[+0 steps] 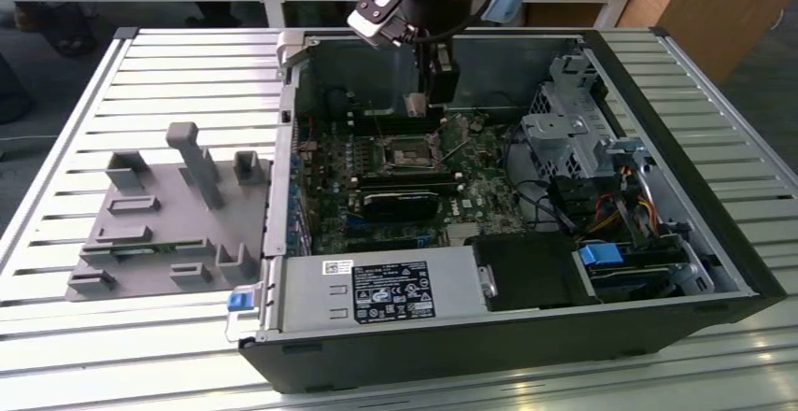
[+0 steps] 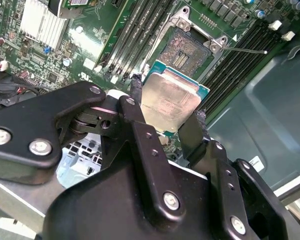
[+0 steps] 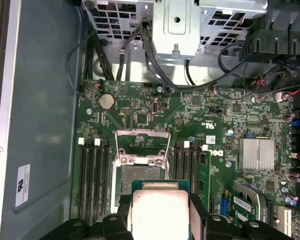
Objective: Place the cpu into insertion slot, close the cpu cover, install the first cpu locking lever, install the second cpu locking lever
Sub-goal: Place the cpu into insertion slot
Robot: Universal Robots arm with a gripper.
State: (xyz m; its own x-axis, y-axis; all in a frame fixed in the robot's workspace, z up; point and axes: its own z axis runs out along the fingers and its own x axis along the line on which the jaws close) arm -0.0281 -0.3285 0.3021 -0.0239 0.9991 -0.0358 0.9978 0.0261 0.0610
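While the black gripper (image 2: pixel 167 102) pinches the flat, silver-faced cpu (image 2: pixel 172 95) by opposite edges, the dark, metal-rimmed insertion slot (image 2: pixel 188 50) lies open nearby.

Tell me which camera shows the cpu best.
Second wrist view: the cpu shows most of its silver face, gripped by the end effector. First wrist view crops it; exterior view gives a pale speck.

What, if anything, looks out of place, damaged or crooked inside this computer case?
Nothing looks damaged, spilled or askew. The chip is held between the fingers of the gripper, clear of the socket, which is bare with its cover lifted open.
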